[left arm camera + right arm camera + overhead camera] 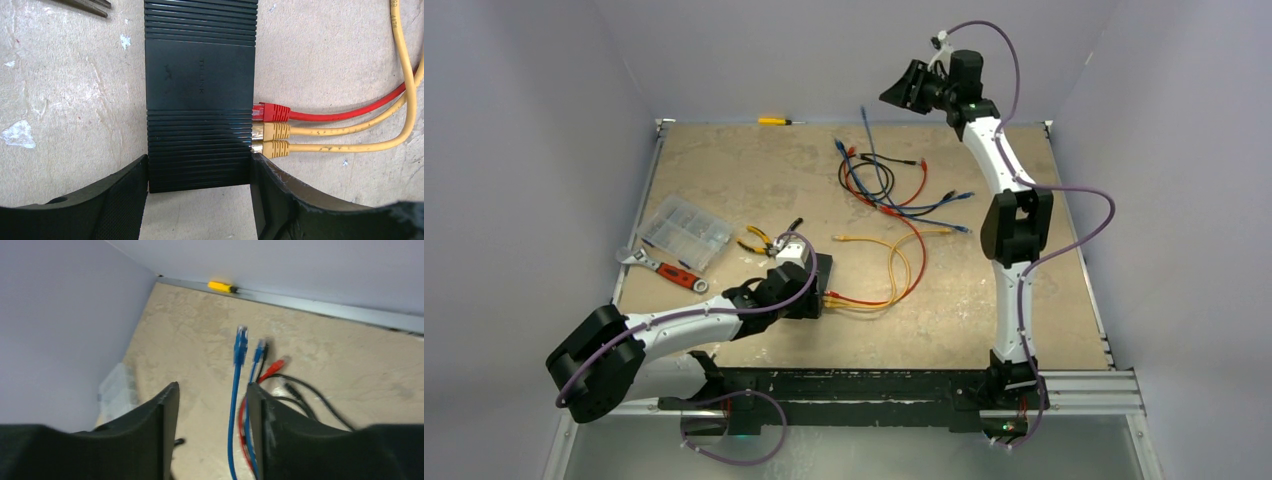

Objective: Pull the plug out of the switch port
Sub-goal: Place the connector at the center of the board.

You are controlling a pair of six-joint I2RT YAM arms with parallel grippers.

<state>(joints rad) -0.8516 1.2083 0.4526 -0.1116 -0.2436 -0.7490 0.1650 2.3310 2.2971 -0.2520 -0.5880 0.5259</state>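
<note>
The switch [200, 85] is a flat black ribbed box lying on the table; it also shows in the top view [823, 270]. A red plug [272, 112] and two yellow plugs [275, 131] sit side by side in sockets on its right face. Their cables [879, 300] loop away to the right. My left gripper [200, 167] is shut on the near end of the switch, one finger against each long side, its right finger just below the lowest yellow plug. My right gripper [906, 88] is raised high at the back, open and empty [210, 390].
A clear compartment box [686, 232], a red-handled wrench [666, 268] and pliers [759, 241] lie left of the switch. A yellow screwdriver [779, 121] lies at the back wall. Loose blue, red and black cables [894, 185] lie at the back centre.
</note>
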